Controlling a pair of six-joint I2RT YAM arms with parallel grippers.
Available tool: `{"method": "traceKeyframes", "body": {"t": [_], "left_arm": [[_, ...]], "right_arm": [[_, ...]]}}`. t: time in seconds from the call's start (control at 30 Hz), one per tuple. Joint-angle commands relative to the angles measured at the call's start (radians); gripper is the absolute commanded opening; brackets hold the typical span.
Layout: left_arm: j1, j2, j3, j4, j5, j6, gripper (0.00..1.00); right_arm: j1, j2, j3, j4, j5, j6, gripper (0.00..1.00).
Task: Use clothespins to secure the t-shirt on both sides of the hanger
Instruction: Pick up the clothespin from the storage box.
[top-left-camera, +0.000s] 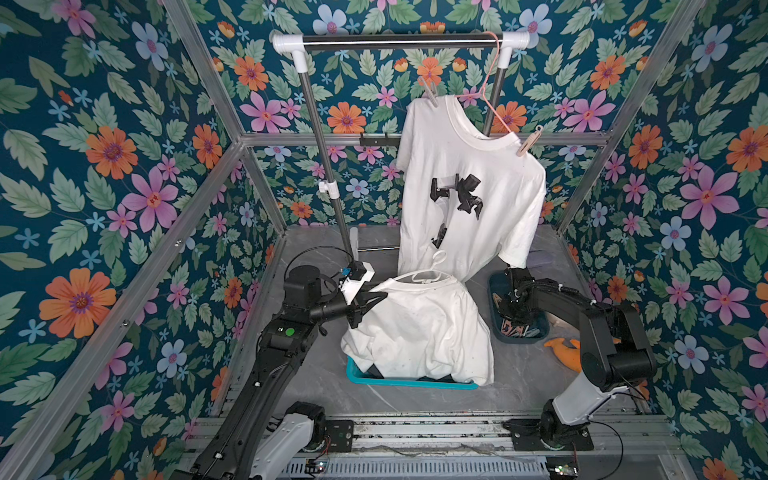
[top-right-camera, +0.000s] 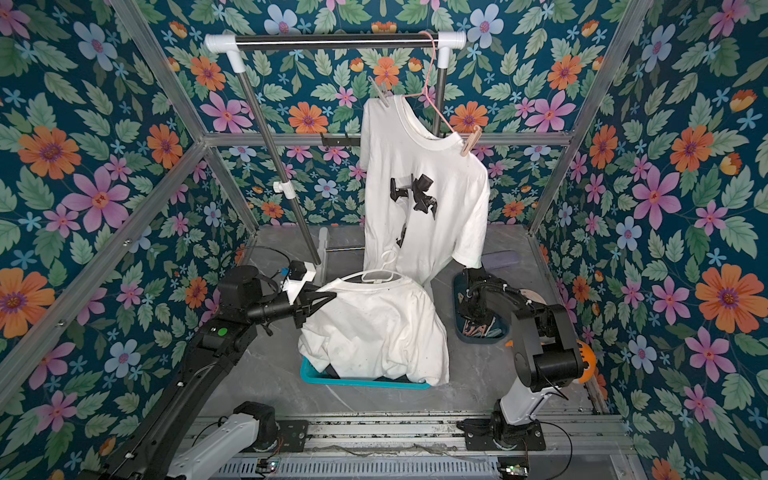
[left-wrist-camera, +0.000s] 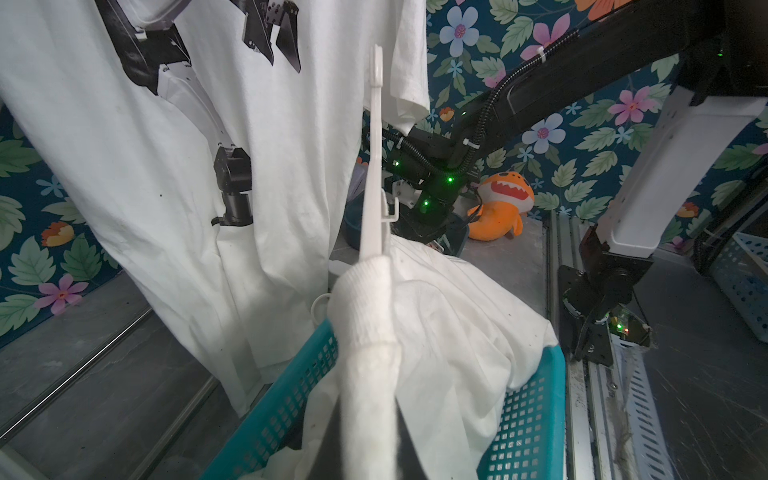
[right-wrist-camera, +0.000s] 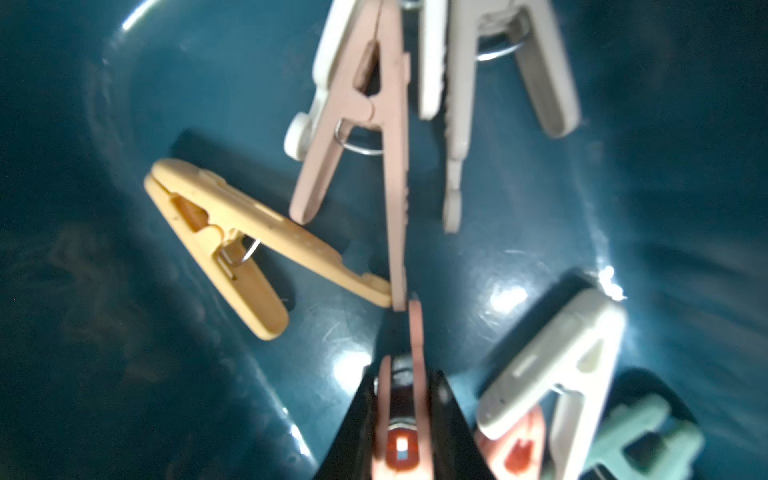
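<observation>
A white t-shirt (top-left-camera: 419, 328) on a white hanger (top-left-camera: 428, 272) lies over a teal basket (top-left-camera: 415, 382). My left gripper (top-left-camera: 380, 297) is shut on its shoulder end, where cloth wraps the hanger arm (left-wrist-camera: 374, 166). In the left wrist view the fingers are mostly covered by that cloth (left-wrist-camera: 370, 415). My right gripper (top-left-camera: 513, 322) is down in a dark blue bin (top-left-camera: 519, 338). In the right wrist view it (right-wrist-camera: 401, 386) is closing on a salmon-pink clothespin (right-wrist-camera: 415, 345). Loose clothespins lie around: yellow (right-wrist-camera: 232, 249), pink (right-wrist-camera: 361, 124), beige (right-wrist-camera: 457, 104), pale (right-wrist-camera: 552, 365).
A printed t-shirt (top-left-camera: 469, 187) hangs on a pink hanger (top-left-camera: 494, 108) from the rack rail (top-left-camera: 399, 39), pinned at both shoulders (top-left-camera: 527, 143) (top-left-camera: 430, 94). The rack pole (top-left-camera: 328, 166) stands behind my left arm. An orange plush toy (top-left-camera: 565, 349) lies at the right.
</observation>
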Motion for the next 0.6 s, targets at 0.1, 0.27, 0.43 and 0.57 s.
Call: {"method": "traceKeyframes", "body": {"t": [0.1, 0.27, 0.43, 0.57], "left_arm": [[0.001, 0.001, 0.006, 0.050, 0.010, -0.010, 0.00], [0.001, 0.006, 0.005, 0.053, 0.018, -0.012, 0.00], [0.001, 0.006, 0.007, 0.056, 0.025, -0.014, 0.00], [0.001, 0.013, 0.007, 0.060, 0.039, -0.016, 0.00]], "right_arm": [[0.001, -0.069, -0.015, 0.013, 0.078, 0.003, 0.21], [0.001, -0.128, -0.047, 0.047, 0.101, -0.006, 0.21], [0.001, -0.171, -0.060, 0.055, 0.132, -0.027, 0.20], [0.002, -0.226, -0.083, 0.075, 0.142, -0.043, 0.19]]}}
